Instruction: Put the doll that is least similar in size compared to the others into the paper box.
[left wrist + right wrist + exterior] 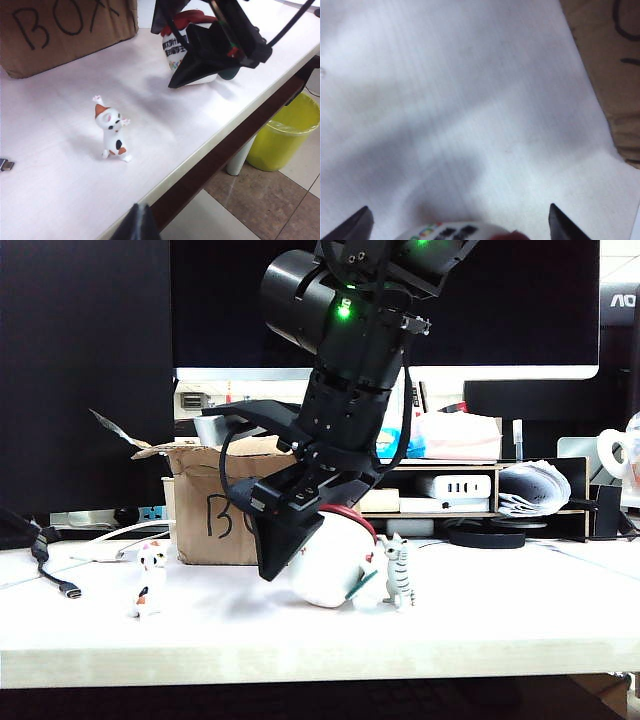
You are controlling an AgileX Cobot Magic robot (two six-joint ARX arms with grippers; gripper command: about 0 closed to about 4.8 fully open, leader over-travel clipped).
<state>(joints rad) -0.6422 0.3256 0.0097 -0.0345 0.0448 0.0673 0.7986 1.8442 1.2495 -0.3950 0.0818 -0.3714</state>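
Right gripper [457,225] is down at the table [520,610] with jaws spread fully wide, the doll [335,575] sitting between the fingertips [357,225], not clamped. Doll is on the table just beside the paper box [215,510]. Left gripper [137,222]: only a dark tip shows, and it is shut on nothing.

I read "BOX" in black marker on the side of the paper box [65,35]; from the exterior view only "BO" shows, the right gripper [300,530] covers the rest. The doll [176,52] carries small dark print, too small for me. On a monitor [620,302] I see "AO".
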